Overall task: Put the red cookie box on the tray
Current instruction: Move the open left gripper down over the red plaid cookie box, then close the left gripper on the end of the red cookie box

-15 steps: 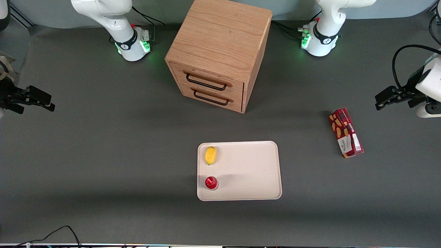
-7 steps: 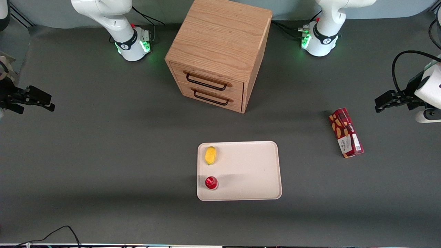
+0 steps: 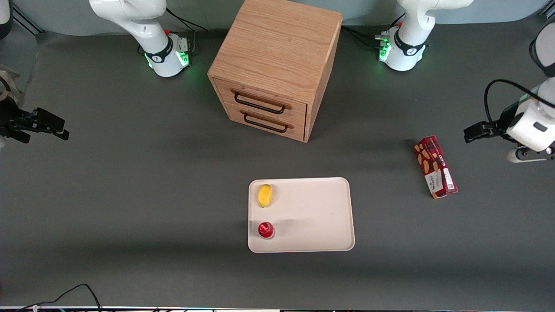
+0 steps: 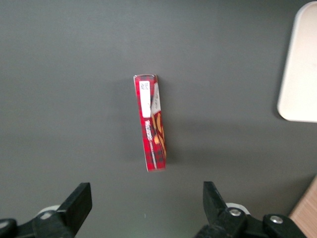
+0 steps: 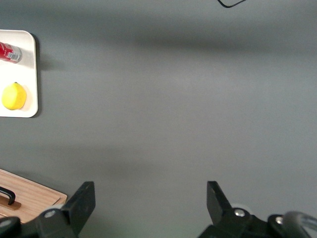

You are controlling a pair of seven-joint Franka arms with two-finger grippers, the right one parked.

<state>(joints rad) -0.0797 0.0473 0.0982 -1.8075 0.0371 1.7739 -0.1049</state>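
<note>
The red cookie box stands on its long narrow side on the grey table toward the working arm's end, dark red with golden cookie pictures and a white label patch at its nearer end. It also shows in the left wrist view. The cream-white tray lies in the middle of the table, nearer the front camera than the cabinet; a corner of it shows in the left wrist view. My left gripper hangs open and empty above the table beside the box, toward the working arm's end and a little farther from the camera. Its fingers stand wide apart.
A yellow lemon and a small round red cup-like item sit on the tray along its edge toward the parked arm. A wooden two-drawer cabinet stands farther from the camera than the tray. A black cable lies at the front edge.
My left gripper has moved toward the red cookie box and a little nearer the camera, and its wrist has turned. The box, tray and other things have not moved.
</note>
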